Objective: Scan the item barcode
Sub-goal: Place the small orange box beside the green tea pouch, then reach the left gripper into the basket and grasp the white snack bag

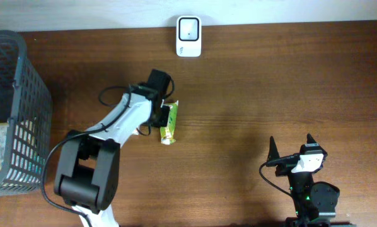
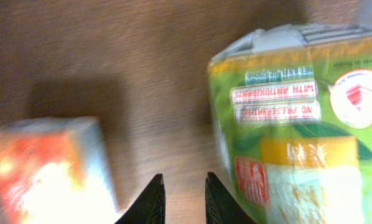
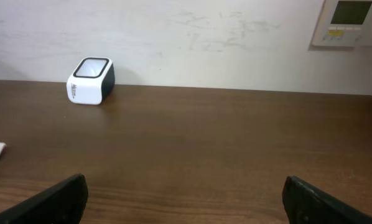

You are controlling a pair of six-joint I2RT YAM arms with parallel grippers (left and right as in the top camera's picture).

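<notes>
Dark brown wooden table (image 1: 270,82), grey plastic mesh basket (image 1: 24,94) at its left edge. White-and-black left arm (image 1: 113,123) reaching toward table centre. Left gripper (image 2: 183,200) down low over the wood, black fingertips (image 2: 153,200) only a slit apart, nothing btwn them, bare table showing in the gap. Right gripper (image 1: 291,142) near the front-right corner, jaws spread wide, empty, well apart from the action.

Small white box-shaped barcode scanner (image 1: 188,36) w/ dark window on top, at the back edge by the wall, beyond the left gripper.

Task item: green-and-yellow foil snack pouch (image 2: 298,124), lying on the wood just beside the left gripper, to the right in the wrist view, not held. Blurred orange-and-white packet (image 2: 49,168) on the other side, ID unclear. No barcode visible in any view; prob. on the underside, or too blurred to tell.

Step in hand, by the look of it: getting a hold on the pouch. To do it well: open wider first, shift right to bring the pouch edge btwn both pads, pinch near one end, leaving printed faces uncovered. Steer clear of the orange packet. Then lift clear, carry to the scanner, present the barcode side to the window, flat & steady, w/o crumpling foil over the code.
</notes>
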